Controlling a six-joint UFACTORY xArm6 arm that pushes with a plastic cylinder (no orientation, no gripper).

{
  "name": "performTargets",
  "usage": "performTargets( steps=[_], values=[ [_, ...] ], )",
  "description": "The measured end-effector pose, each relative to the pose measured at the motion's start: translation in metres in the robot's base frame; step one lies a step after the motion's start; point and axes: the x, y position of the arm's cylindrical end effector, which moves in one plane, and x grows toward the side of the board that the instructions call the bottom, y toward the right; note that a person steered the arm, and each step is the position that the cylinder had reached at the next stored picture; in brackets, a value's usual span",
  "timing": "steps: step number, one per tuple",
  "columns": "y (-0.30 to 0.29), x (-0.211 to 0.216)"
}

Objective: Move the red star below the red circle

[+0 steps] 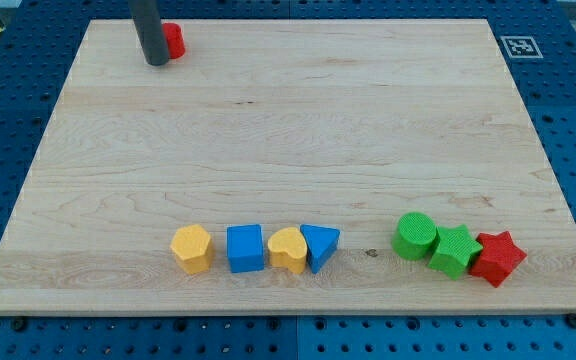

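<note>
The red star (pixel 497 257) lies near the view's bottom right corner of the wooden board (pixel 298 130), touching a green star (pixel 455 250). The red circle (pixel 173 40) sits at the view's top left, partly hidden behind my dark rod. My tip (pixel 156 62) rests on the board right against the red circle's left side, far from the red star.
A green circle (pixel 416 236) sits left of the green star. Along the view's bottom stand a yellow hexagon (pixel 192 248), a blue cube (pixel 246 247), a yellow heart (pixel 288 249) and a blue triangle (pixel 319 246). A marker tag (pixel 519 46) is at the top right.
</note>
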Motion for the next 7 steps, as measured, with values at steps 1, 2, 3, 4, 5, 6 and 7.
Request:
performTargets(
  steps=[1,2,3,4,5,6,7],
  values=[
    [0.033,0.041],
    [0.109,0.072],
    [0.19,0.095],
    [0.284,0.118],
    [0.374,0.155],
    [0.446,0.219],
    [0.496,0.273]
  ],
)
